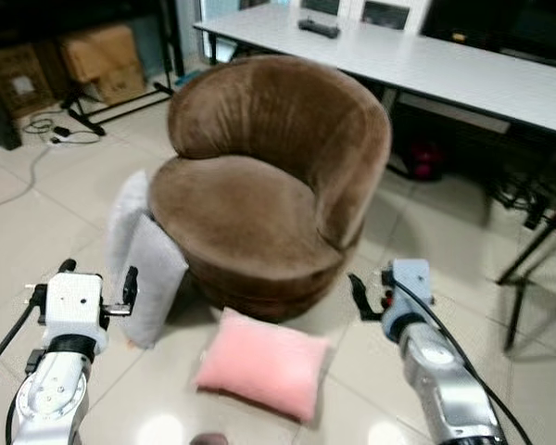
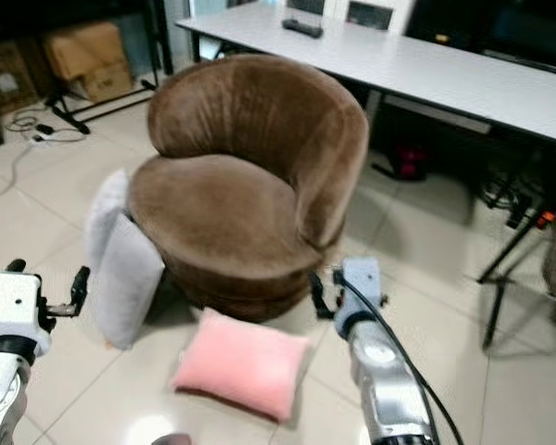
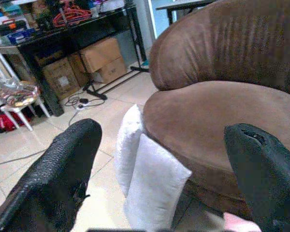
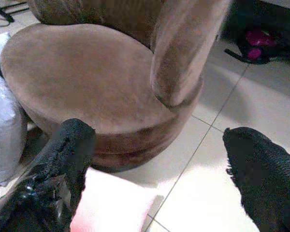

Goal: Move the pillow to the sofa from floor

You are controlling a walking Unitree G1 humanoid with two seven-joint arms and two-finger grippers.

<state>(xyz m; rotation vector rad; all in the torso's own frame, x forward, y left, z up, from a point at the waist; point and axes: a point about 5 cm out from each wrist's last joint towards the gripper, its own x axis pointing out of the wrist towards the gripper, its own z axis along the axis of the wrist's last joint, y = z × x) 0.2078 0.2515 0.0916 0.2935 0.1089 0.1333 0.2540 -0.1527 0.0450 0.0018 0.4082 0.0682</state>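
1. Left eye view: both silver arms reach forward and low, one at each side of the frame. The left gripper (image 1: 97,287) hangs over the floor tiles just left of the grey pillows; the right gripper (image 1: 371,295) hangs just right of the sofa's base, above the tiles.
2. Left wrist view — the two black fingers (image 3: 58,174) stand spread wide with nothing between them; the sofa seat and the grey pillows show through the gap.
3. Right wrist view — the fingers (image 4: 63,159) are likewise spread, empty; the sofa's front edge and a corner of the pink pillow sit between them.
4. Pink pillow (image 1: 264,363): one, lying flat on the floor (image 1: 65,185) directly in front of the sofa, between the two arms, near the sofa's base. Neither gripper touches it.
5. Grey pillows (image 1: 148,269): two, standing on edge, leaning against the sofa's left side, one behind the other.
6. Sofa (image 1: 259,176): one, brown, round, with a curved back; seat bare.
7. Behind the sofa: one long white table (image 1: 426,65) with a dark flat object (image 1: 319,28) on it — too small to identify.
8. Far left: cardboard boxes (image 1: 97,60) under a dark shelf, at least three in the left wrist view; one box carries a white label, text unreadable. Cables (image 1: 46,130) lie on the tiles nearby.
9. No legible brand or writing anywhere.
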